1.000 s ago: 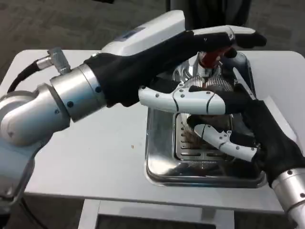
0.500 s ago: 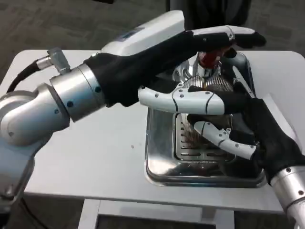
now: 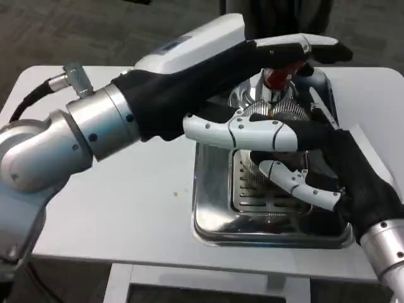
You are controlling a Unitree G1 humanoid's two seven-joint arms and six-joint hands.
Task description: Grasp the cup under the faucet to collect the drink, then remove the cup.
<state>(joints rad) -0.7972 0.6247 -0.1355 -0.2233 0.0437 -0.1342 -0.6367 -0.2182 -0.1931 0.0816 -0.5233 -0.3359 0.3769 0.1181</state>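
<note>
I see the left hand (image 3: 208, 82) reaching in from the left across the top of the drink dispenser (image 3: 273, 101). Its upper fingers (image 3: 297, 45) lie over the red tap handle (image 3: 278, 76), and a lower white finger of the right hand stretches flat across the ribbed silver body. Whether those fingers actually clamp the handle or only rest on it, I cannot tell (the hand's own bulk hides the contact).

The right hand (image 3: 334, 170) comes in from the lower right, over the metal drip tray (image 3: 211, 214). Its other fingers are curled inward towards the spot below the tap, above the slotted grate (image 3: 252, 192). I take the cup to be inside that curl, under the tap, but the hands cover it and I cannot make it out, so I cannot tell whether anything is gripped.

The tray sits on the white table (image 3: 126, 202).
</note>
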